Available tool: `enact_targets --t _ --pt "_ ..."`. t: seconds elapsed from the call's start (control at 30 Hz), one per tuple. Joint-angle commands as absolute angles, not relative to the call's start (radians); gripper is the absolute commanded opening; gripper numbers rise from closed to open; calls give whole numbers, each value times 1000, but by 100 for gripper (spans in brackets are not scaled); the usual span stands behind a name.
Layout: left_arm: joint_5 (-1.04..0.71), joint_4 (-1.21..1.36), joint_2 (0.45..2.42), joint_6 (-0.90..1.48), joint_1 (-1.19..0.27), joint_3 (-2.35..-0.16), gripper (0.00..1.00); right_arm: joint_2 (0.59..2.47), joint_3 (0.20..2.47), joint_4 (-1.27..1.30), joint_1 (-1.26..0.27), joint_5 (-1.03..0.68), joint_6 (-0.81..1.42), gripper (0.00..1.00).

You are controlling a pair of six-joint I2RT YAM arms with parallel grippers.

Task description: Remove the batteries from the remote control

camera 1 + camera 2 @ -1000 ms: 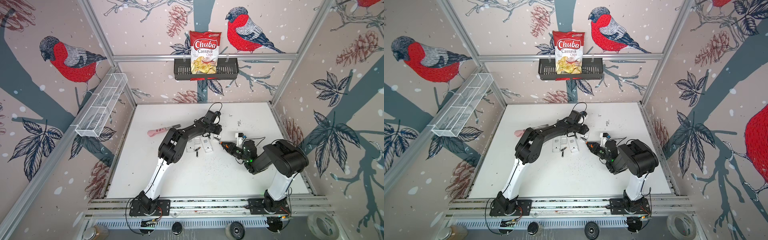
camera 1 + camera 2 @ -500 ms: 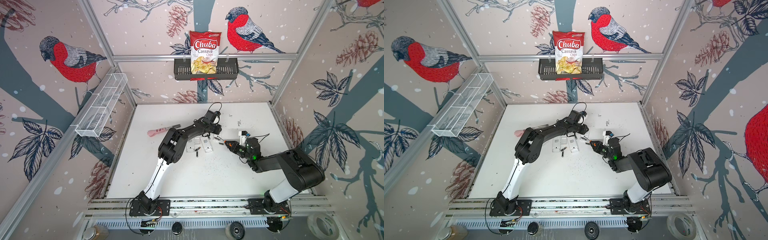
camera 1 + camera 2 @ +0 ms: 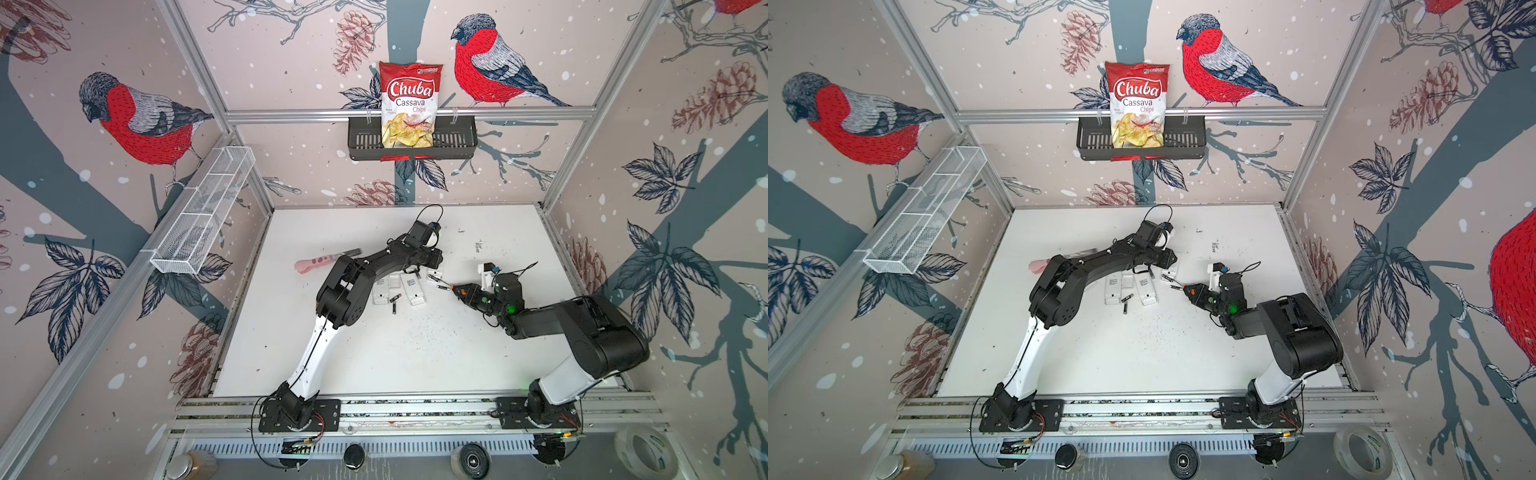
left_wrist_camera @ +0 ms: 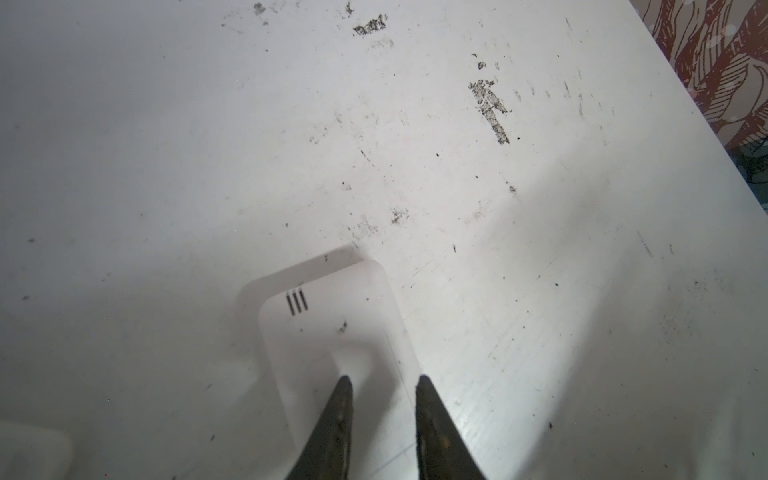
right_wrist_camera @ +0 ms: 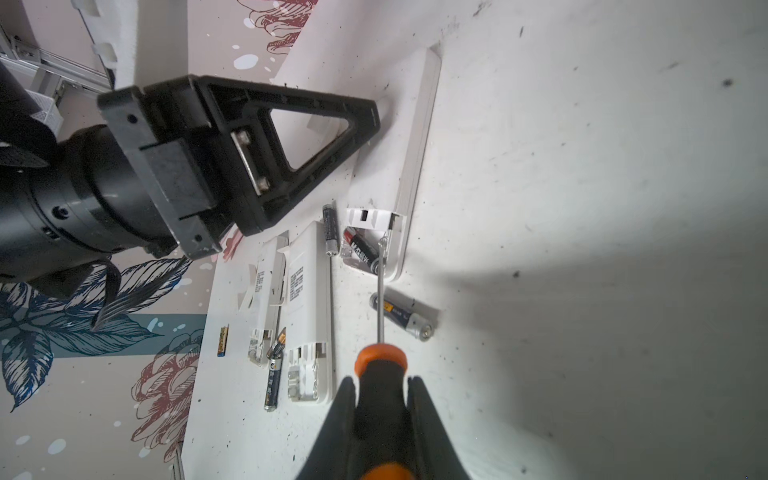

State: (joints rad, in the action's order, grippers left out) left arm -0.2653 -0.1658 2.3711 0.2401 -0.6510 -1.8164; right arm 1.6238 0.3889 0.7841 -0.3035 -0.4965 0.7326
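Note:
A white remote control (image 5: 409, 137) lies back-up on the table, its battery bay open at the near end. One red-and-black battery (image 5: 360, 248) sits in that bay. My left gripper (image 4: 382, 380) rests its tips on the remote (image 4: 332, 328) with the jaws a little apart, one finger on its back and one at its edge. My right gripper (image 5: 381, 380) is shut on the orange-and-black screwdriver (image 5: 380, 365), whose tip reaches into the bay. Loose batteries lie beside the remote (image 5: 403, 318), (image 5: 329, 228).
Two more white remotes (image 3: 413, 289), (image 3: 380, 291) lie with open bays left of the held one, with batteries (image 3: 394, 300) between them. A pink-handled tool (image 3: 316, 264) lies at the back left. A black basket with a chips bag (image 3: 409, 104) hangs on the back wall.
My right arm's elbow has swung out to the right and lower while the screwdriver stays pointed at the remote. The left arm has not moved.

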Motion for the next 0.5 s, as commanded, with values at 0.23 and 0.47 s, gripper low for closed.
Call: enact_targets --t 0.23,0.47 --pt "-255 -266 2376 251 -649 -1810 29 1685 432 750 -299 -533 722 0" --pt "-258 -266 2378 251 -649 -1813 29 1683 448 709 -305 -593 691 0"
